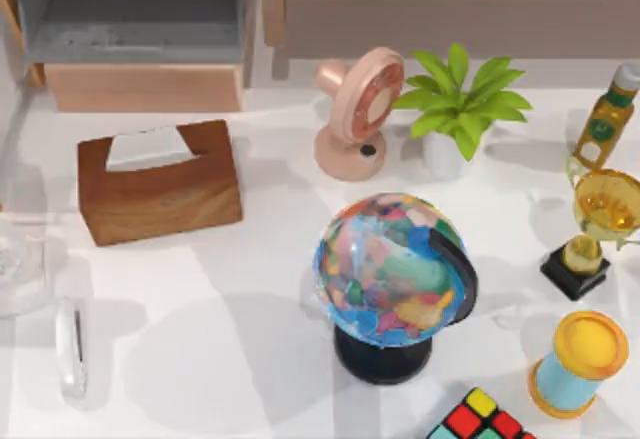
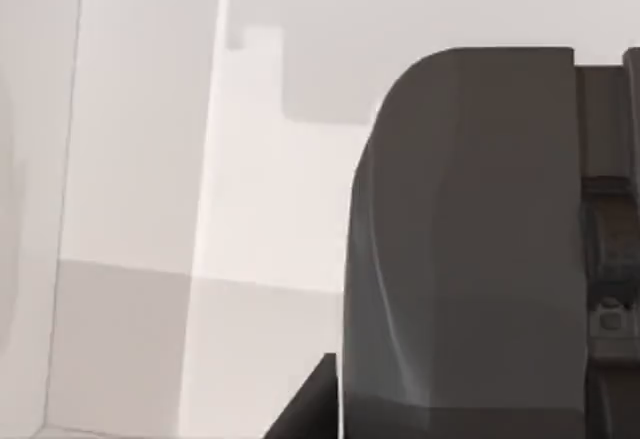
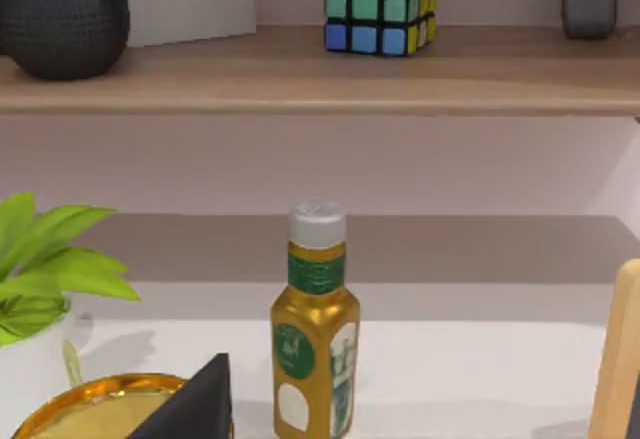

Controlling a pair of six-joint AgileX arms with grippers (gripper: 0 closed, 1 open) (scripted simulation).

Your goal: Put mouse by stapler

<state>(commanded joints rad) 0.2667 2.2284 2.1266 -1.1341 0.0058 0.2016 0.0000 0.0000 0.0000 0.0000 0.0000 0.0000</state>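
The stapler, a slim glossy see-through white bar, lies lengthwise near the table's front left corner. Just behind it, at the left edge, rests a pale translucent rounded thing that I take for the mouse, partly cut off by the picture's edge. A dark part of my left gripper looms over a bare white surface in the left wrist view. In the right wrist view a dark tip of my right gripper sits low, before a golden bottle.
A wooden tissue box stands behind the stapler. A globe occupies the middle. Pink fan, potted plant, bottle, gold trophy, blue-yellow spool and colour cube crowd the right.
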